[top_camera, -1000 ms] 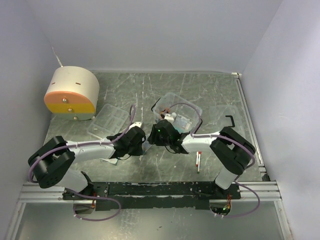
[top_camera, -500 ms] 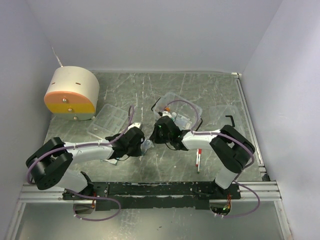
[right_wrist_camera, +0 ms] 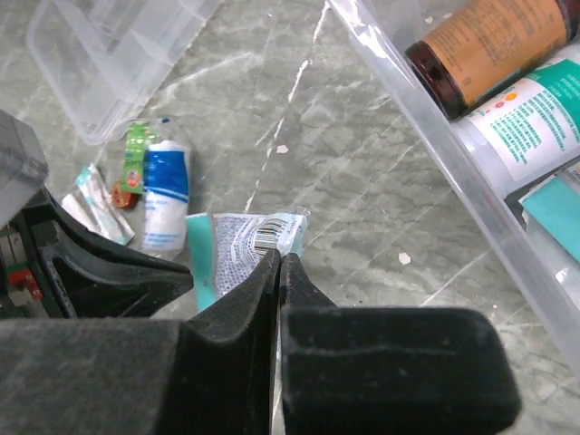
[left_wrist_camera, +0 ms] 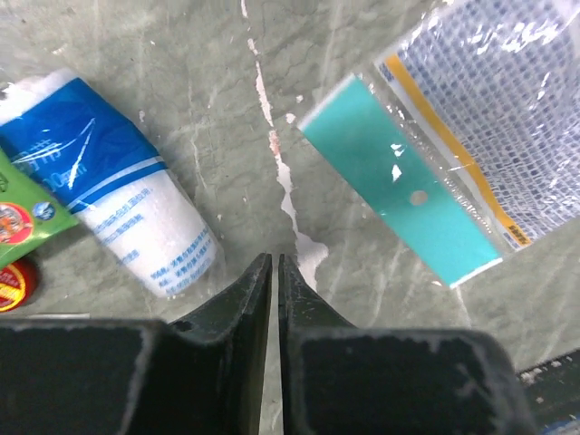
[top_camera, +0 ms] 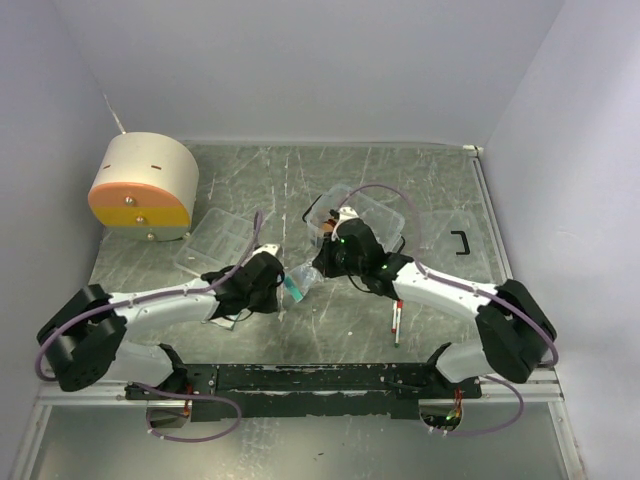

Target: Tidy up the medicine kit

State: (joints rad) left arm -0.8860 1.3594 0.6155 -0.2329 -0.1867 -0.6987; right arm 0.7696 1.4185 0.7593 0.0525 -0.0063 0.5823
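Note:
My right gripper point(right_wrist_camera: 279, 258) is shut on the edge of a teal and blue-patterned gauze packet point(right_wrist_camera: 231, 245), seen in the top view point(top_camera: 298, 285) just left of the clear bin point(top_camera: 385, 215). The bin point(right_wrist_camera: 426, 154) holds a brown bottle, a white bottle and a packet. My left gripper point(left_wrist_camera: 275, 263) is shut and empty, low over the table. A white bandage roll with a blue label point(left_wrist_camera: 118, 190) lies to its left, and the held packet point(left_wrist_camera: 435, 172) hangs to its right. A green sachet point(left_wrist_camera: 23, 213) lies beside the roll.
A clear divided tray lies at the left. A round cream and orange device point(top_camera: 145, 185) stands at the back left. A red-tipped white stick point(top_camera: 397, 320) lies near the front right, and a black handle point(top_camera: 460, 242) at the right.
My right gripper has closed on the packet and drawn back toward the bin, so the packet now shows between the grippers. My left arm has shifted slightly nearer.

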